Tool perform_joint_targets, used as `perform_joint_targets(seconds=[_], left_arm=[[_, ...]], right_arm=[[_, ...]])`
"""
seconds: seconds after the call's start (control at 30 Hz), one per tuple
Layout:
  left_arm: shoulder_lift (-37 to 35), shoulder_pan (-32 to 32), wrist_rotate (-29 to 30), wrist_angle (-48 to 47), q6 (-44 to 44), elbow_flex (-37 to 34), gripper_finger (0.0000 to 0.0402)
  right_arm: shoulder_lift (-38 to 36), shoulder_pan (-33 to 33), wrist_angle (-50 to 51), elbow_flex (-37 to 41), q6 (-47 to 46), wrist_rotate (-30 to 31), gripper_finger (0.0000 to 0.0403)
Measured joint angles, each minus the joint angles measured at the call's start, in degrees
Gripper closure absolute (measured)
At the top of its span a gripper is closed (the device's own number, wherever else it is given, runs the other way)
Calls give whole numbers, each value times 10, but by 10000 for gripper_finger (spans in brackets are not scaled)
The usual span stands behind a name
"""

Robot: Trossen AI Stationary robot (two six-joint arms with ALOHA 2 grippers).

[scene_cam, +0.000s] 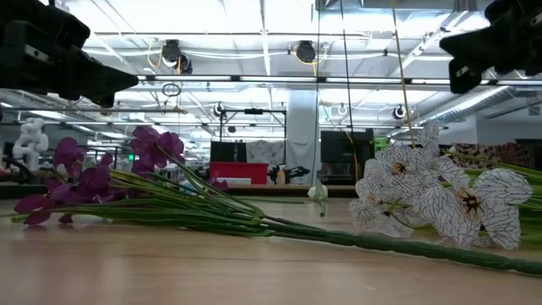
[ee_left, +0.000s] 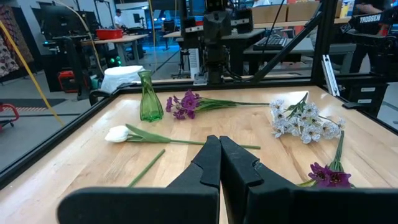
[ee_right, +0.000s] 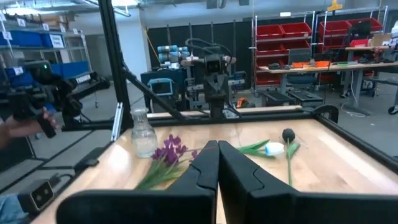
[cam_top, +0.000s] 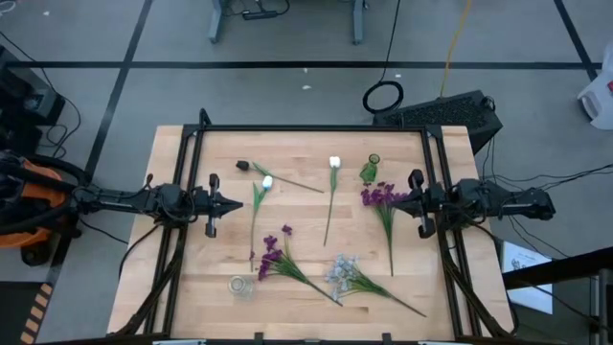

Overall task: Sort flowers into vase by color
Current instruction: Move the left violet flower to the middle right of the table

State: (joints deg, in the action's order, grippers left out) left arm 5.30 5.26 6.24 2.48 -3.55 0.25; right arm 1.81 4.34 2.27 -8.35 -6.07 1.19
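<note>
Both end effectors, left [cam_top: 233,204] and right [cam_top: 400,201], hover pressed together, empty. Flowers [cam_top: 331,184] look light and floppy. Pinching mid-stem seems safest.

Both arms are showing as dark, nearly black machines built from slim links and chunky, rounded joint housings, each tapering toward its tip. The left claw [cam_top: 233,204] is ending in two matte black fingers [ee_left: 208,163] with flat, angular faces narrowing to a wedge-shaped point, sitting on a broad black crossbar with rounded corners. The right claw [cam_top: 399,199] is wearing the same matte black fingers [ee_right: 205,163] and the same wide bar beneath them. Dark cables are trailing from the arms' rear ends over the tabletop's [cam_top: 192,287] sides.
</note>
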Motion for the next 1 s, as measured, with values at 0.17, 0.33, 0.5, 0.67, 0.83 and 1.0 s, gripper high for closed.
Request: perform_joint_targets(seconds=[0.17,0.33,0.5,0.67,0.83,1.0], left_arm=[[0,0,0,0,0,0,400],[0,0,0,0,-2,0,400],[0,0,0,0,-2,0,400],[0,0,0,0,-2,0,400],[0,0,0,0,-1,0,400],[0,0,0,0,-1,0,400]], right_arm=[[33,0,7,-54,-24,4,403],[88,0,47,-129,-25,4,403],[157,0,80,-210,-24,4,403],[223,0,101,-290,-14,3,403],[274,0,123,-363,0,2,403],[313,0,168,-430,12,2,403]])
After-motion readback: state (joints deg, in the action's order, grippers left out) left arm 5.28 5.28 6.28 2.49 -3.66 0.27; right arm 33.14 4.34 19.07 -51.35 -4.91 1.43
